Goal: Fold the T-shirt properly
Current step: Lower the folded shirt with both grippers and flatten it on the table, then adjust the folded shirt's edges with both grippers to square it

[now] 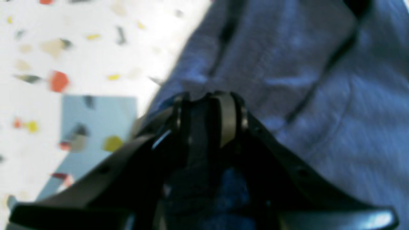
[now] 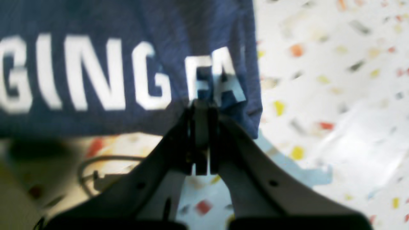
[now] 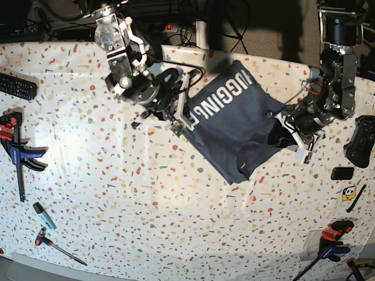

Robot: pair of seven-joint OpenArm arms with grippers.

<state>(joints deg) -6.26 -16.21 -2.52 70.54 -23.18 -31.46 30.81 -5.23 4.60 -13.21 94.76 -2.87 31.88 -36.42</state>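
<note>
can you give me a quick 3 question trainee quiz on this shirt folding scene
1. True or false: the T-shirt lies flat and neatly folded on the table.
2. Which gripper pinches the shirt edge by the white lettering? A) left gripper B) right gripper
3. What lies at the table's far left edge, above the blue clamp?

Key
1. False: it is bunched, held between both arms.
2. B, the right gripper; the left gripper is on plain fabric.
3. A black keyboard.

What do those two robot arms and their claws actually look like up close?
Both arms are built of chunky silver-grey and black metal segments with black cables trailing off them. Each ends in a two-fingered claw, the left gripper and right gripper, with dark prongs widening toward the wrist.
</note>
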